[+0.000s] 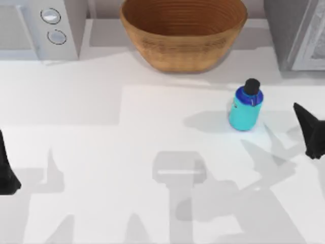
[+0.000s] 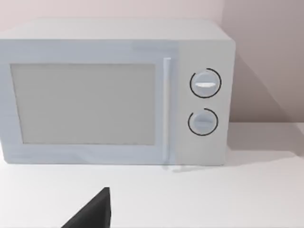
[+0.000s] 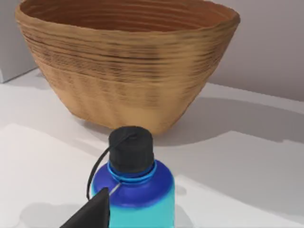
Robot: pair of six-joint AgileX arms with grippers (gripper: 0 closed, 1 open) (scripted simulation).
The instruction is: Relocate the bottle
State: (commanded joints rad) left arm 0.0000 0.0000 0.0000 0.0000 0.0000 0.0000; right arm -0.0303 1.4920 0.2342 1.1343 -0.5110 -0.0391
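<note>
Upright on the white table [image 1: 127, 147], toward its right side: the bottle [image 1: 246, 108], cyan body under a blue shoulder and black cap, standing free just in front of the woven basket [image 1: 183, 31] and clearly apart from it. Near the table's right edge, beside the bottle but not touching: the right gripper [image 1: 311, 133], a dark fingertip [image 3: 92, 214] showing low in the right wrist view close against the bottle's shoulder; whether the jaws are spread or closed cannot be told from here. Parked at the far left edge, well away: the left gripper [image 1: 6, 170], facing the microwave [image 2: 114, 90], jaw state likewise impossible to tell. Nothing grasped yet. Main risk, probably: a sideways approach clipping the rounded shoulder and tipping the bottle toward the basket, or a pinch too high slipping off the narrow cap.
</note>
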